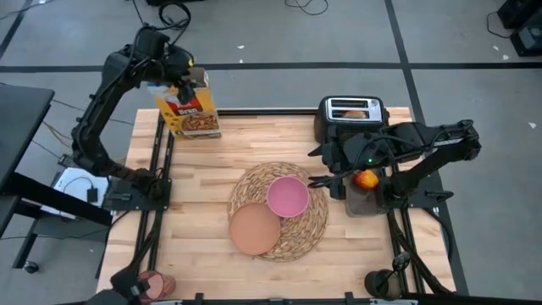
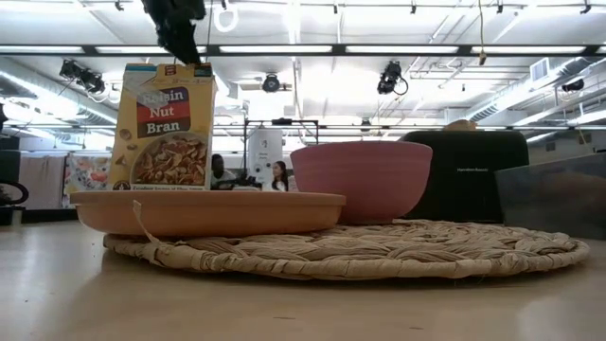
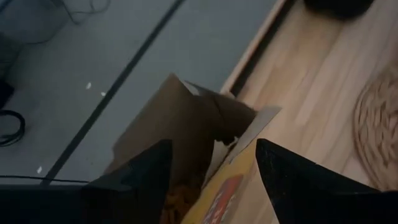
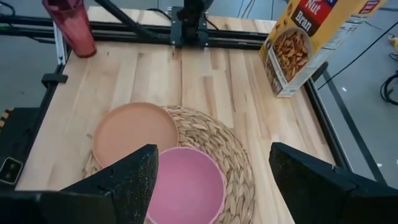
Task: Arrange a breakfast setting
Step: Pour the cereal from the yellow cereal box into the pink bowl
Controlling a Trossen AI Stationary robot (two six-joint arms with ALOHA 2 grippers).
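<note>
The left gripper [image 1: 185, 78] hangs over the opened top of the cereal box [image 1: 190, 108], fingers [image 3: 140, 177] spread to either side of the flaps; cereal shows inside the box just below them. I can't tell whether they touch the cardboard.

The right gripper [image 1: 326, 180] hovers with its fingers spread and nothing between them. Right below and ahead of it the woven straw placemat [image 1: 315, 222] lies on the wooden surface [image 1: 195, 203], carrying the pink bowl [image 1: 288, 196] and, touching it on the far side from the gripper, the tan-brown plate [image 1: 254, 228], which overhangs the mat's edge. Both look bare inside.

Behind that gripper a red apple [image 1: 367, 180] sits in a dark bin [image 1: 362, 203]. Beside the arm stands a black toaster [image 1: 351, 116] with a toast slice [image 1: 356, 113] in its slot. The pinkish-red tumbler [image 4: 69, 26] stands well apart, at the surface's corner.
</note>
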